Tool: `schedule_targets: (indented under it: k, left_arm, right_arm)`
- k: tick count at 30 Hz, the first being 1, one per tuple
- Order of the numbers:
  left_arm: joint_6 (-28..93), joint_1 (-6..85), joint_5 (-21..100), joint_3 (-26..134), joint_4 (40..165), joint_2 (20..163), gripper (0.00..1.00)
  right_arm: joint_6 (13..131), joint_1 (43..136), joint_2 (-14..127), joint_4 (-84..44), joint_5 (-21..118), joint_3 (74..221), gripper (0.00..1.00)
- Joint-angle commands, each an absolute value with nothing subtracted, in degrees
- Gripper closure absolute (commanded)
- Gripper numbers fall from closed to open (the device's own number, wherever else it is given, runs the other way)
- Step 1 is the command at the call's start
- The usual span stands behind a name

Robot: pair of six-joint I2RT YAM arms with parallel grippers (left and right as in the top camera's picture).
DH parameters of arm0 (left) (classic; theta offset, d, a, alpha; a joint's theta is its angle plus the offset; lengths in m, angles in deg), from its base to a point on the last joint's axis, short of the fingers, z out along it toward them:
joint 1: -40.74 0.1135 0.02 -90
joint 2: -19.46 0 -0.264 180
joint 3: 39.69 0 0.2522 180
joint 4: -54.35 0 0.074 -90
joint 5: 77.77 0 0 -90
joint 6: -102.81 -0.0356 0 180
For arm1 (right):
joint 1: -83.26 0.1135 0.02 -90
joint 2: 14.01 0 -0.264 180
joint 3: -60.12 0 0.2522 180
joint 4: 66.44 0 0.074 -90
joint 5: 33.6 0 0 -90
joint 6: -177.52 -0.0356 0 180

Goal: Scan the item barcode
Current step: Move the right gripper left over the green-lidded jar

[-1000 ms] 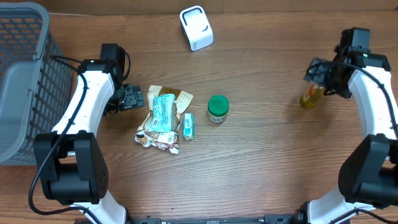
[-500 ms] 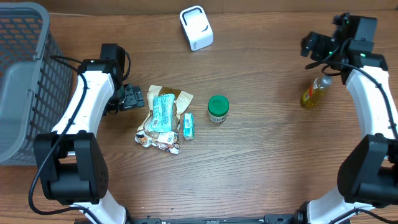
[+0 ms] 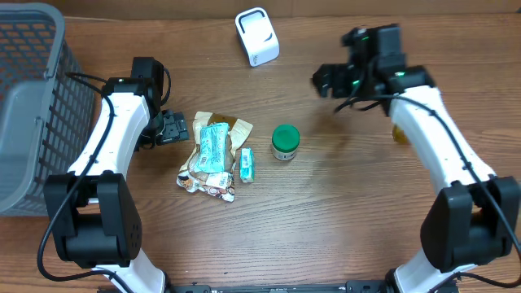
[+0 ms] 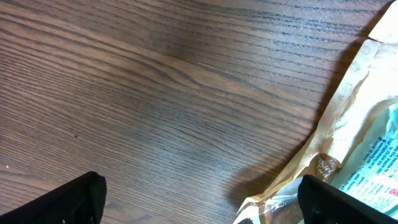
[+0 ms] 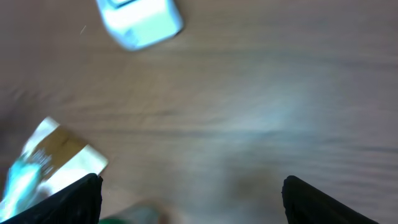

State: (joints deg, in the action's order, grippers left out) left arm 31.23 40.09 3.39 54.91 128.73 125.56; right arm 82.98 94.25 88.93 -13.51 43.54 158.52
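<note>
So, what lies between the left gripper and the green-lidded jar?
A pile of snack packets lies between the left gripper and the green-lidded jar, as the overhead view shows.

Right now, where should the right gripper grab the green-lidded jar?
Probably from straight above, closing across the round green lid of the jar: it stands upright, lid up, free all round. The small box lies apart on its left.

Overhead view looked straight down on the whole counter (image 3: 342,228). Wrist views faced down, closer; the right shared the white box (image 3: 257,36).
</note>
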Motion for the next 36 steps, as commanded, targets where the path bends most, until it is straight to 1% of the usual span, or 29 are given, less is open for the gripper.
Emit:
schedule_targets:
  k: [1,3,5,10,11,12,14,19,24,28,36]
  left_arm:
    - [30.81,40.4,3.11,55.76,128.69,125.1,0.0]
    - [30.81,40.4,3.11,55.76,128.69,125.1,0.0]
    - [30.81,40.4,3.11,55.76,128.69,125.1,0.0]
    - [30.81,40.4,3.11,55.76,128.69,125.1,0.0]
    - [30.81,40.4,3.11,55.76,128.69,125.1,0.01]
    - [30.81,40.4,3.11,55.76,128.71,125.08,0.0]
    - [30.81,40.4,3.11,55.76,128.69,125.1,0.0]
    - [30.81,40.4,3.11,55.76,128.69,125.1,0.0]
    - [30.81,40.4,3.09,55.76,128.69,125.1,0.0]
    - [30.81,40.4,3.11,55.76,128.69,125.1,0.0]
    - [30.81,40.4,3.11,55.76,128.69,125.1,0.0]
  right_arm:
    - [78.31,98.51,88.36,-11.95,45.81,158.98,0.11]
    - [75.18,101.07,88.36,-10.03,48.63,158.98,0.11]
    - [69.24,104.17,88.36,-6.9,53.55,158.96,0.11]
    - [62.79,109.24,88.36,-2.47,59.32,158.96,0.1]
    - [61.91,110.09,88.36,-2.16,59.49,158.96,0.03]
    - [61.78,110.9,88.36,-2.18,59.32,158.96,0.0]
    - [61.85,112.54,88.36,-4.0,59.36,158.96,0.0]
    - [61.06,113.2,88.36,-6.07,57.5,158.96,0.0]
    - [54.24,113.5,88.82,-4.72,61.35,158.44,0.0]
    - [54.29,114.27,89.52,-5.64,62.42,156.69,0.0]
    - [54.29,115.75,89.69,-11.34,62.34,150.59,0.0]
